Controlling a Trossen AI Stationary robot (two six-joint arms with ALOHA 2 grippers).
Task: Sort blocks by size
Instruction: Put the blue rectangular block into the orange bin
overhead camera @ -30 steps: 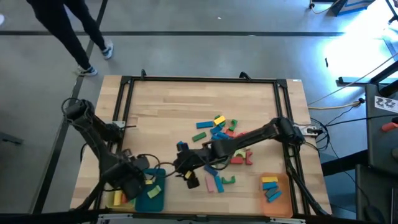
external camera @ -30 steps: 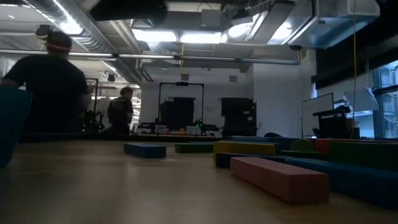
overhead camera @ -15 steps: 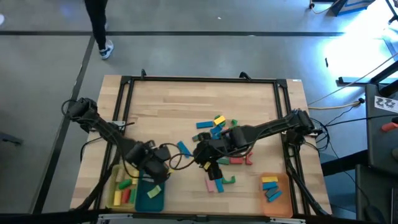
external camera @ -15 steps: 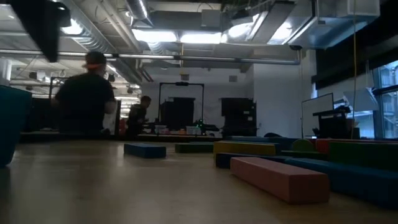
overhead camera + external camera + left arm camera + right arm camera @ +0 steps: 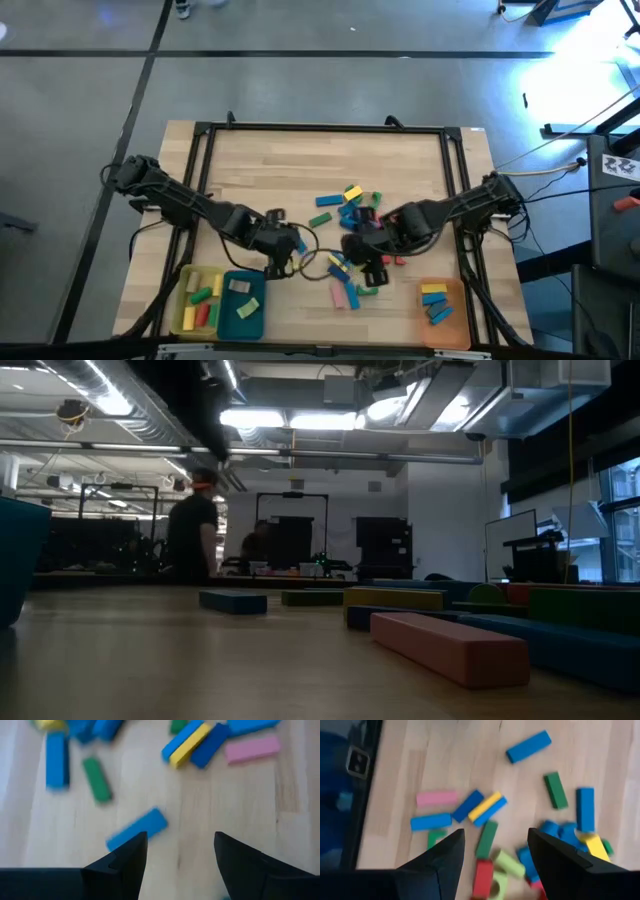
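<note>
The loose blocks (image 5: 352, 215) lie in a heap a little to 3 o'clock from the middle of the tabletop (image 5: 290, 165), and both arms reach to it from opposite sides. The left gripper (image 5: 283, 262) is at 9 o'clock of the heap, its jaws wide and holding nothing. In the left wrist view a blue block (image 5: 136, 829) lies on the wood just ahead of its fingers (image 5: 125, 862), so I think this is the next piece to take.

The right gripper (image 5: 374, 262) hangs over the heap at its 5 o'clock side, jaws wide and empty too; probably it is choosing a piece.

At 7 o'clock of the tabletop stand a yellow tray (image 5: 186, 318) and a teal tray (image 5: 240, 320), at 5 o'clock an orange tray (image 5: 444, 325). Each one already has some blocks inside, so the sorting is partly done.

Inside the heap many blocks touch or cross each other, so open jaws can push a neighbour. The two grippers are near each other and could meet. Far behind the table, in the low view, a person (image 5: 195, 530) is standing.
</note>
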